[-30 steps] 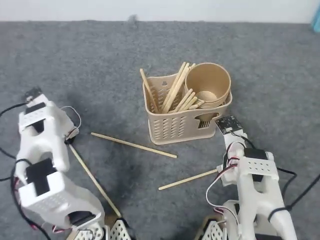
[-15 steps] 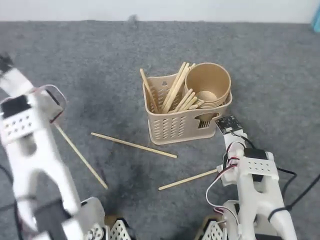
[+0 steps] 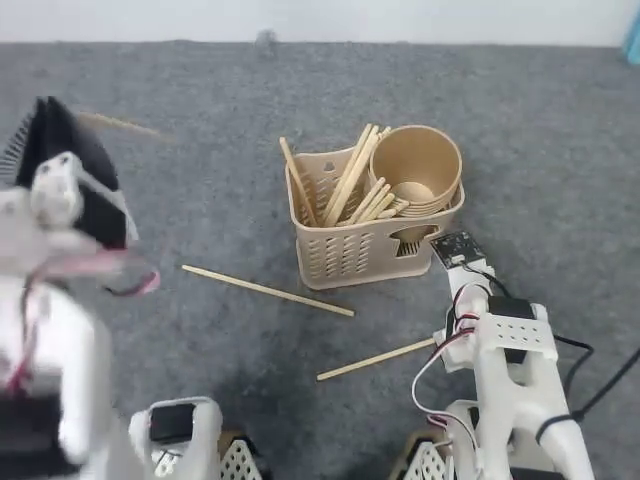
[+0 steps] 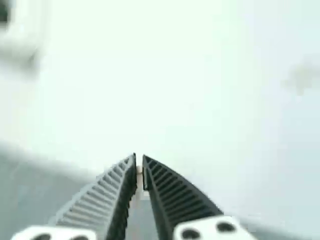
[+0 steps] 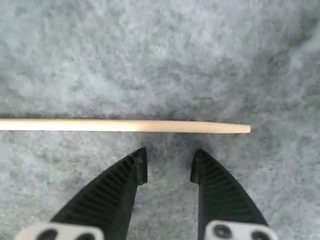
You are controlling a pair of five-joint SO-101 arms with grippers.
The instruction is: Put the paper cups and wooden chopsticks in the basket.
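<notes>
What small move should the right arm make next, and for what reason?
Probably ease the right gripper forward until its open jaws straddle the chopstick: it lies on the carpet just beyond the gripper's tips, ungrasped.

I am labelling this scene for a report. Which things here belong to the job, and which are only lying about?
For the job: basket, paper cups inside it, chopsticks in the basket, front chopstick and middle chopstick lying loose, raised chopstick in the left gripper.
Just there: grey carpet, blue object at the edge.
</notes>
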